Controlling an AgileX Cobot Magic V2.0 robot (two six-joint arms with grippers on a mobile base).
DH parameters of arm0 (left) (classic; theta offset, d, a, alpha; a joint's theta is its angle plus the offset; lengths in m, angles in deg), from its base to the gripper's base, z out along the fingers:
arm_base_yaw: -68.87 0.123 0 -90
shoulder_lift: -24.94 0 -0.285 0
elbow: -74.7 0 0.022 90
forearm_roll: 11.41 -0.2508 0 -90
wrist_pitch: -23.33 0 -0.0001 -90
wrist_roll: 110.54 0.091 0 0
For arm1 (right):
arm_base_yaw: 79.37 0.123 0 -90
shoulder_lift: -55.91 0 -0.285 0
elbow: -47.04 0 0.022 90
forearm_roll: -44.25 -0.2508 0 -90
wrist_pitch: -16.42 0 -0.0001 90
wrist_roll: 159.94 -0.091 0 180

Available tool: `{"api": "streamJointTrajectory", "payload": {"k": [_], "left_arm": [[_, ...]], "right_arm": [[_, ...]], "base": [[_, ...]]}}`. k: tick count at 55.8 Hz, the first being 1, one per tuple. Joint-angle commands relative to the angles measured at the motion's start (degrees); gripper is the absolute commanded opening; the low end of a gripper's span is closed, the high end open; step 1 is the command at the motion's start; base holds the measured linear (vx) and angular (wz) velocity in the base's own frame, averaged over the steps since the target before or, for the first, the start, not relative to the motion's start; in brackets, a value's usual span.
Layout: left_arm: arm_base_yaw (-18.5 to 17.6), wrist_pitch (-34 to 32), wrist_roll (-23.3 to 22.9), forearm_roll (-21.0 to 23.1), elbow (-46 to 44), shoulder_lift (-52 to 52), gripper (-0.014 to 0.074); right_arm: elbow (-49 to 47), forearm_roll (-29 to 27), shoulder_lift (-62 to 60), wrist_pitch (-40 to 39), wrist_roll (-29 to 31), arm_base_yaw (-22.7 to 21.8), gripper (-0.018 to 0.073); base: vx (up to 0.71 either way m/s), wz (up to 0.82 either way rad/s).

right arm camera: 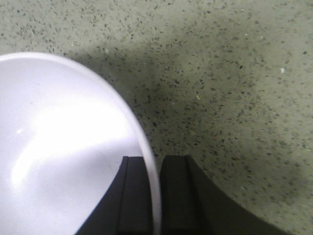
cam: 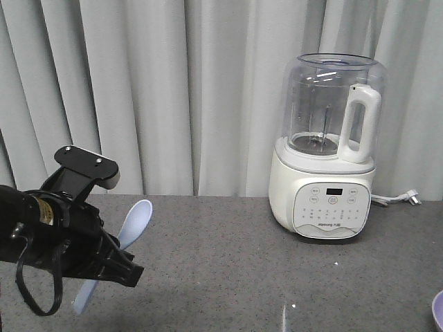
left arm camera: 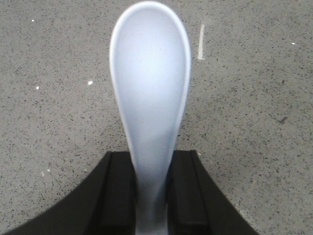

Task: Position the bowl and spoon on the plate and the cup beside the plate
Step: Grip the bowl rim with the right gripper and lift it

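My left gripper is shut on the handle of the pale blue spoon, whose scoop points away over the grey speckled table. In the front view the same spoon slants up from the left gripper, held above the table at the left. The right gripper is shut on the rim of the lavender bowl, one finger inside and one outside. A sliver of that bowl shows at the front view's lower right edge. The plate and the cup are out of view.
A white blender with a clear jug stands at the back right of the table, its cord and plug trailing to the right. Grey curtains hang behind the table. A short white mark lies on the tabletop.
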Motion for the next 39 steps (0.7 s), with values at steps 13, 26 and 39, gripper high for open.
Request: {"api": "streamJointTrajectory", "payload": {"k": [13,26,39], "left_arm": [[-0.3,-6.7,0.0,0.1,-1.9,-2.6,-0.0006],[-0.3,-8.2,0.0,0.3,-1.9,-3.6,-0.0006],[-0.3,-15.7,-0.1,0.8,2.6,-10.5,-0.0005]], "right_arm": [[-1.7,-19.0,-17.3,-2.4,18.2,0.1,-0.0011],[-1.7,-44.8,-28.5,-2.2,42.4,9.6,-0.0010],[-1.6,-48.2,-34.7,-2.4,47.4,22.2,-0.0008]], "base": [[0.00,0.00],[0.00,0.00],[0.00,0.00]]}}
